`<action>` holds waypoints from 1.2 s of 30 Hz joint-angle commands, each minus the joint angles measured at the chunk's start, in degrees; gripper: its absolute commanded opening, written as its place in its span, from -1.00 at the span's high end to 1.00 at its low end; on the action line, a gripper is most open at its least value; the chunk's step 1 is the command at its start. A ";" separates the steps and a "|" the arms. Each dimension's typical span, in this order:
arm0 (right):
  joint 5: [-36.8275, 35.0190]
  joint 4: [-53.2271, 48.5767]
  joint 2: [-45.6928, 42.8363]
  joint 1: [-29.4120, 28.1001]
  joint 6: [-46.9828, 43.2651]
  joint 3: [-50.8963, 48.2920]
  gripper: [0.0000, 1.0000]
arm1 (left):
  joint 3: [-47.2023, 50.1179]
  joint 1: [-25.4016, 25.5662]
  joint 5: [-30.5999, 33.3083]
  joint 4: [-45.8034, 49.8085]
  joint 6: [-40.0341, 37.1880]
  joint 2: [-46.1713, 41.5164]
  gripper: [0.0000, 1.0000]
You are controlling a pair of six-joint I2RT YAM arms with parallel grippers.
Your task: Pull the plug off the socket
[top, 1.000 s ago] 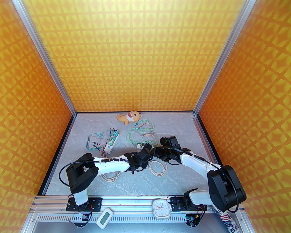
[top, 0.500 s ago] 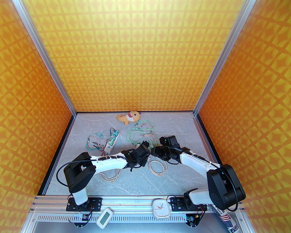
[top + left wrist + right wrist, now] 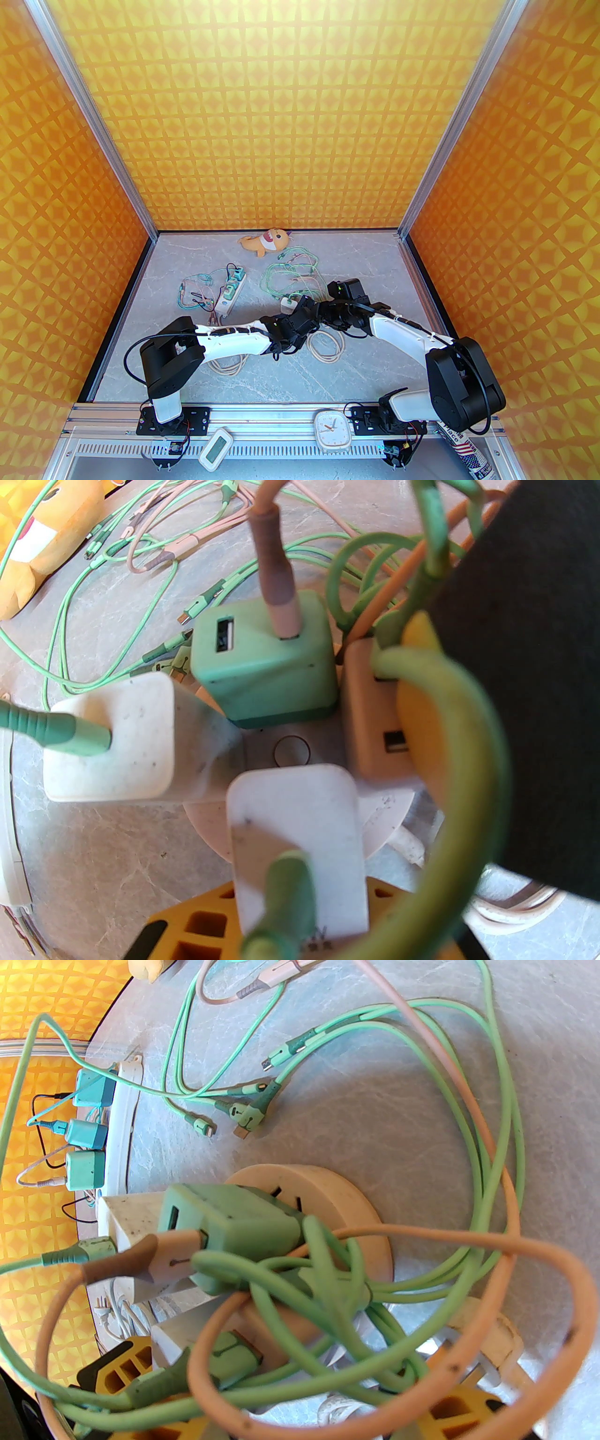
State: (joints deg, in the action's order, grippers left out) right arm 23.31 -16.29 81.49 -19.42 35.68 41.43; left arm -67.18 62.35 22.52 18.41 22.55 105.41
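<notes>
Left gripper: it is closed on the white plug. Two yellow fingers show, one on each side of this plug, in the left wrist view.
White plug: it stands on the camera side of the round socket in the left wrist view. A green cable goes into its top. How deep its pins are in the socket, I cannot tell.
Right gripper: it is at the right side of the socket, just beside the left gripper. Its fingers stand partly apart with tangled cables between them. If they press on something, I cannot tell.
Socket: a round beige disc that lies flat on the surface.
Green plug: on the far side of the socket, with a brown-pink cable in one port.
Second white plug: on the left side of the socket in the left wrist view, tilted outward.
Peach plug: on the right side of the socket, partly hidden.
Loose cables: green and pink loops on the surface, beyond the socket.
Beige cord coil: on the near side of the socket.
Power strip: well apart from the socket, to its left.
Plush toy: far behind the socket, near the back wall.
</notes>
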 commanded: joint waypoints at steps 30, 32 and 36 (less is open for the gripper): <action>-13.02 -9.20 6.13 -2.48 -2.04 -1.32 -0.04 | -3.00 3.93 2.99 1.89 0.52 -0.69 1.00; -13.35 -9.28 6.11 -2.39 -2.27 -1.41 -0.04 | -2.40 3.08 1.61 1.79 1.23 -2.17 1.00; -13.72 -9.72 6.05 -2.38 -2.27 -0.67 -0.04 | -1.49 1.82 0.12 2.36 1.37 -6.11 1.00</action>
State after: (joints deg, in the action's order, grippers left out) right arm 20.91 -17.47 82.67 -21.43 35.03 43.35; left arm -68.05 63.99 26.37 21.10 23.70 103.90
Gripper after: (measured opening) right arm 0.521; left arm 0.299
